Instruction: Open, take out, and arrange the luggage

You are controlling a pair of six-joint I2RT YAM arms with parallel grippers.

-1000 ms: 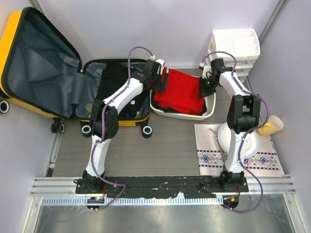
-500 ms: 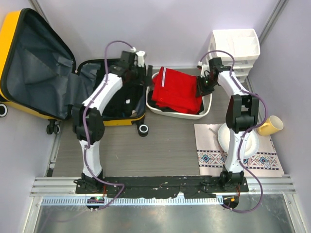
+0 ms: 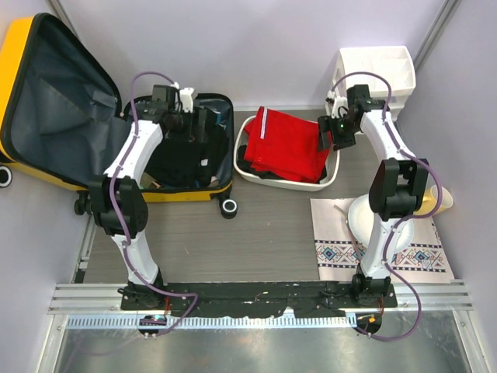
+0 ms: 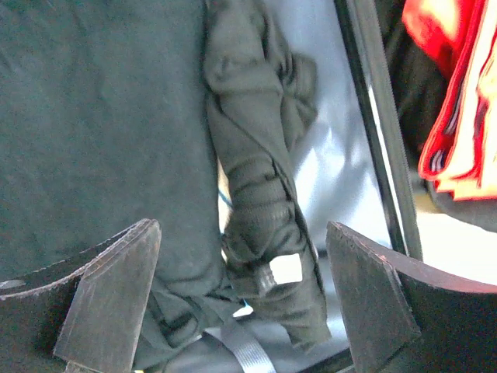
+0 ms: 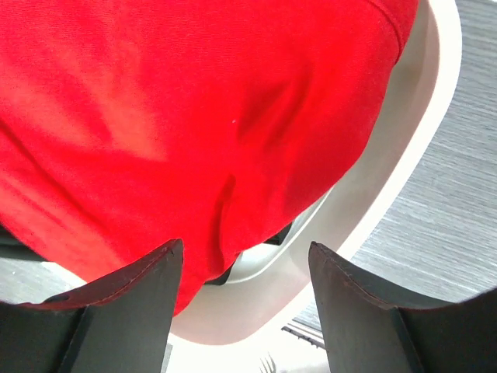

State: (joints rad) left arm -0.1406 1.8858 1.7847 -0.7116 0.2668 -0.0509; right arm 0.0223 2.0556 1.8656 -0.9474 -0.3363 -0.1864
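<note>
Presently the luggage [image 3: 46, 93] lies open at the far left of the bench [image 3: 256, 233]. Its lid is propped up toward the left wall with the dark grey lining exposed. Its lower half lies flat just left of the white basin [image 3: 330, 179], one wheel [image 3: 228, 207] at the near right corner.

Left claw [image 3: 180, 120] hangs over the lower half, released, fingers wide apart and gripping nothing. The left wrist view shows black clothing [image 4: 93, 116] and a dark bundle [image 4: 264, 194] beneath the spread fingers.

Right claw [image 3: 330, 136] hangs over the right part of the basin, likewise released. The right wrist view shows the folded red garment [image 5: 194, 101] below its parted fingers and the basin rim beyond.

A white drawer organizer [image 3: 377, 66] stands at the far right, and a yellow cup [image 3: 435, 200] sits beside a patterned mat [image 3: 342, 252].
</note>
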